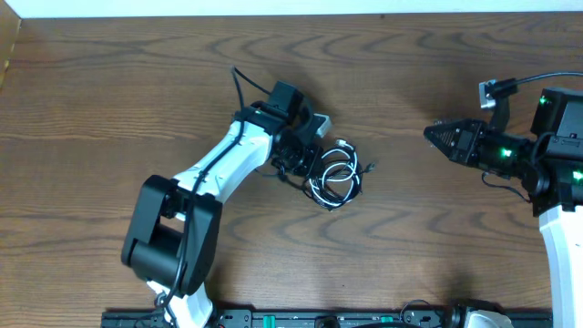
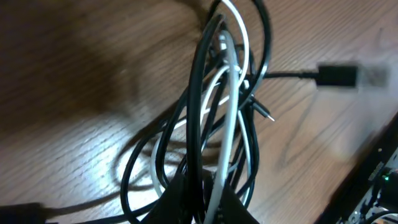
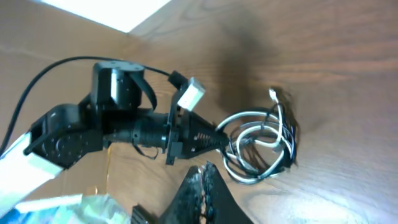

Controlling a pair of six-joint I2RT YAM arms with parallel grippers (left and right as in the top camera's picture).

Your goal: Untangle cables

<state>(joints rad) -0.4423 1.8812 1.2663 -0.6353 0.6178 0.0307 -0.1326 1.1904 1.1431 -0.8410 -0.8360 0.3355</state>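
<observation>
A tangle of cables (image 1: 335,178), one white and one black, hangs in loops from my left gripper over the middle of the wooden table. My left gripper (image 1: 308,169) is at the tangle's left edge and is shut on strands of both. In the left wrist view the white cable (image 2: 229,124) and black cable (image 2: 198,118) run up from between the fingers (image 2: 208,202), with a black plug (image 2: 339,76) to the right. My right gripper (image 1: 428,135) is shut and empty, apart from the tangle to its left. The tangle (image 3: 258,146) also shows in the right wrist view beyond the shut fingers (image 3: 205,171).
The left arm (image 1: 205,182) stretches from the front edge to the tangle. The right arm (image 1: 537,159) stands at the right edge. A black rail (image 1: 319,319) runs along the table's front edge. A white strip (image 1: 273,7) borders the back.
</observation>
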